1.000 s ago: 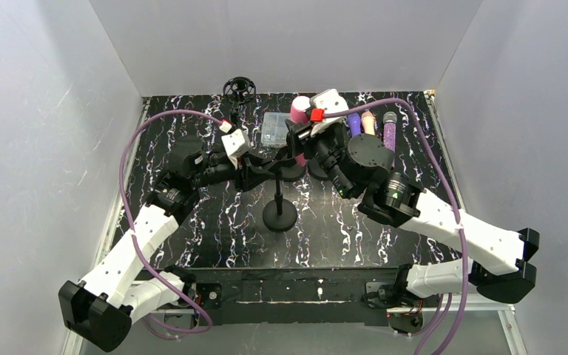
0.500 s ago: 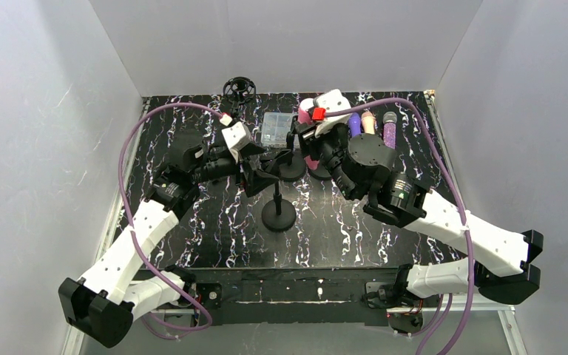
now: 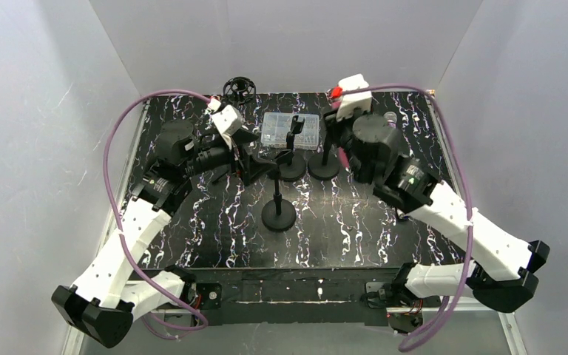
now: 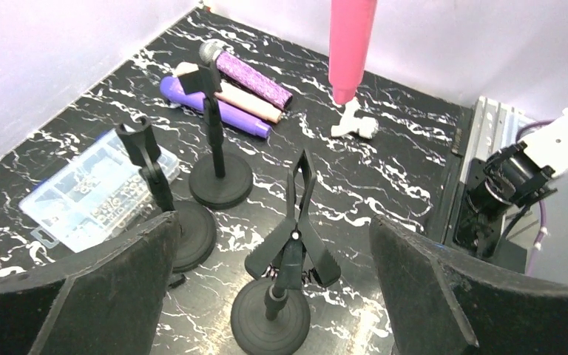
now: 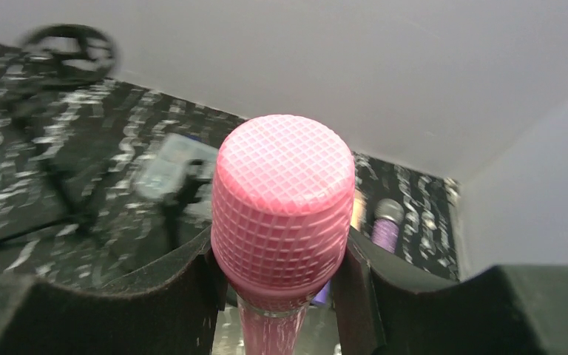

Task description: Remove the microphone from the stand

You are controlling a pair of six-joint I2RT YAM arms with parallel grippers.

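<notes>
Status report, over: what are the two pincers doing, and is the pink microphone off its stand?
Left pincer open, empty. Right pincer shut on pink microphone, held clear above the three stands. Spare microphones lie on the table nearby.

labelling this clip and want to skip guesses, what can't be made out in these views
Left wrist view: the pink microphone loses its head to the top edge.
Top view: the right arm covers that microphone and most of the loose microphones.
Right wrist view: the right gripper fingers hide the handle; the stands behind are blurred.
</notes>
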